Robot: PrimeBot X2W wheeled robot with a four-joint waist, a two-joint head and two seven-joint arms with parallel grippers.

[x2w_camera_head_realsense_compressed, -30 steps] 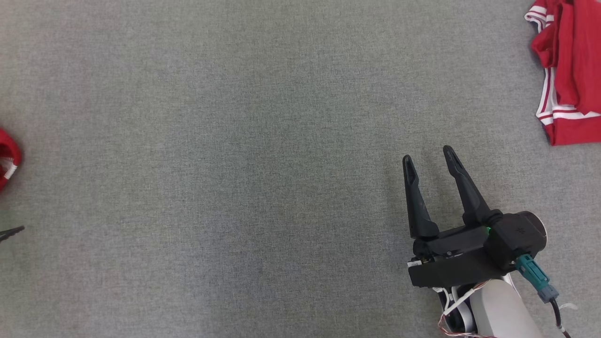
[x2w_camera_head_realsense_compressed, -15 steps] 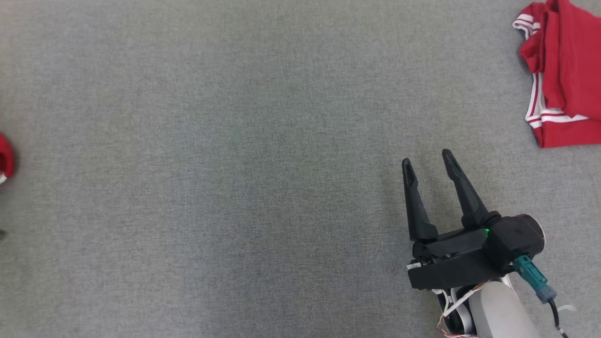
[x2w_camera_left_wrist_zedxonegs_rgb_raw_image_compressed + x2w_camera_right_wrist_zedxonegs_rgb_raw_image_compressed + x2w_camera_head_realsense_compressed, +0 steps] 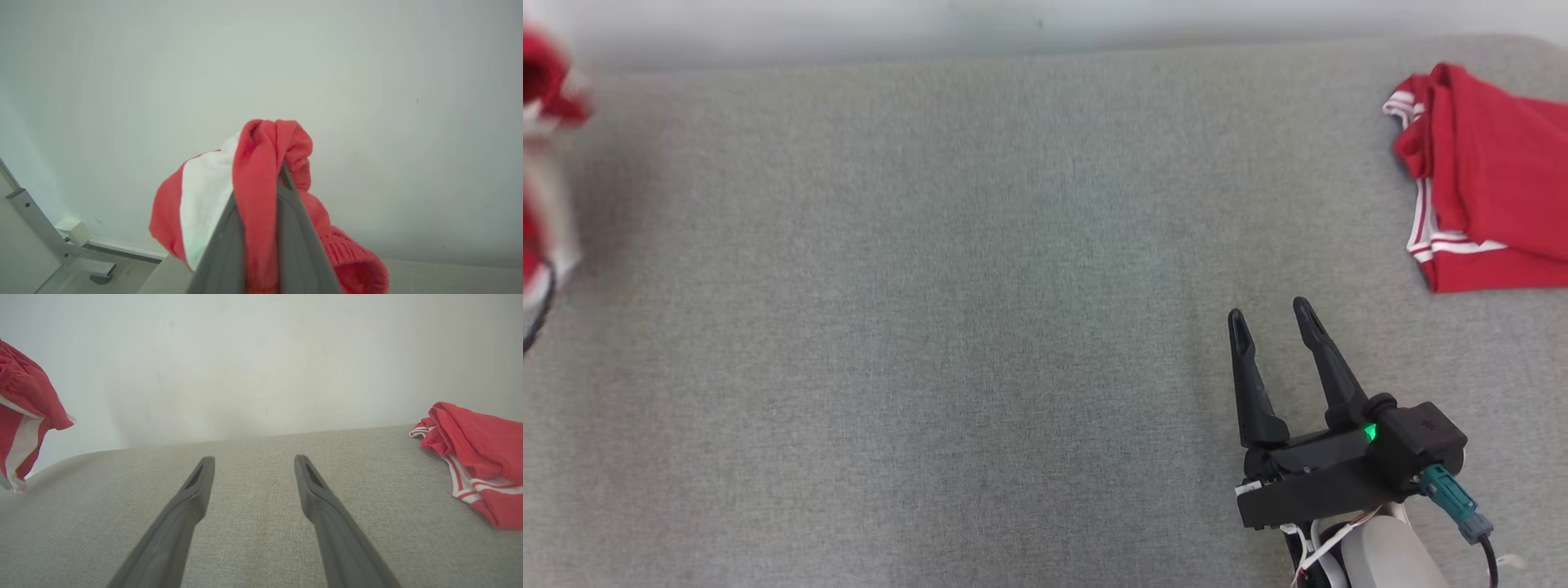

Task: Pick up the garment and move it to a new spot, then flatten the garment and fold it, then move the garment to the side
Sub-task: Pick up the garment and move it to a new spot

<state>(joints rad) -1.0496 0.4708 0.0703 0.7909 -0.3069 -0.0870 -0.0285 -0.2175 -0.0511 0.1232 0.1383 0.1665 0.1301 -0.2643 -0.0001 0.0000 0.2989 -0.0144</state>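
While our right claw (image 3: 1267,309) hovers wide open just above the grey desk (image 3: 931,327) near us, our left claw (image 3: 279,173) is pinched narrow on a fold of the red-and-white garment (image 3: 204,196), which hangs from it at the desk's left end. Farther off, at the right edge, a second red garment (image 3: 1486,204) with white stripes lies folded. Behind it all stands a pale wall (image 3: 367,81).

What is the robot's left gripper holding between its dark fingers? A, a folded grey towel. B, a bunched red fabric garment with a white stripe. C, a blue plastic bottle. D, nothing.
B: in the left wrist view the left gripper is shut on the bunched red fabric garment with a white stripe.
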